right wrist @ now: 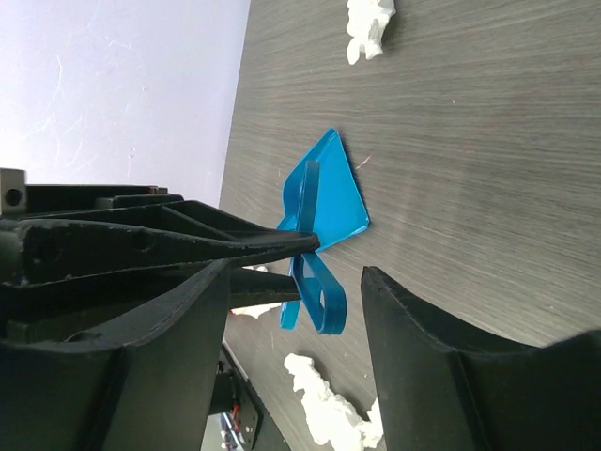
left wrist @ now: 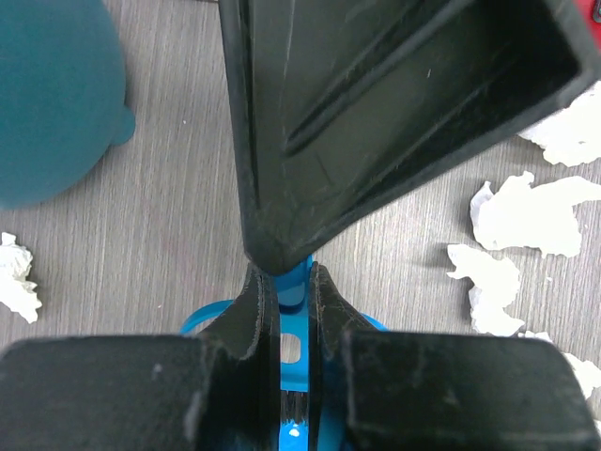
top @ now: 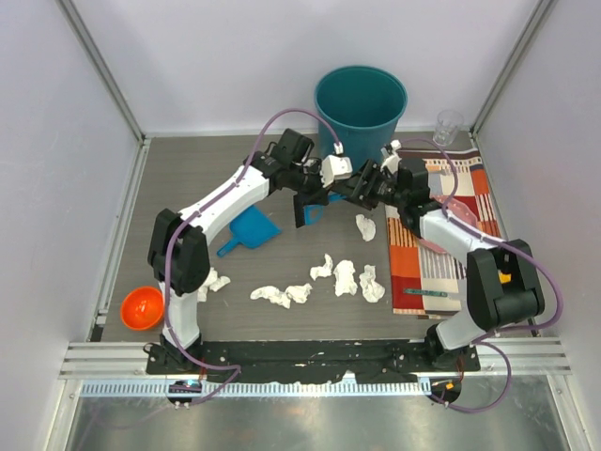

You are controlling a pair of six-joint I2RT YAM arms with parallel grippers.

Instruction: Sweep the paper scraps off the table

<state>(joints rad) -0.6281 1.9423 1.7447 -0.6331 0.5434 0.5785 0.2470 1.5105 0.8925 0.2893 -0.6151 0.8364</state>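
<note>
Crumpled white paper scraps (top: 345, 278) lie scattered on the near-centre of the dark wood-grain table (top: 188, 178). The left gripper (left wrist: 293, 282) pinches a thin blue plastic handle (right wrist: 319, 299). The right gripper (right wrist: 296, 282) stands open around that handle.

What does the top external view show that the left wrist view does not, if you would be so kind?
Only the top external view shows the orange bowl, the clear cup and the striped placemat. Only the left wrist view shows, close up, the left gripper shut on a blue handle. Both views show the teal bin, the paper scraps and the dark wood-grain table.
</note>
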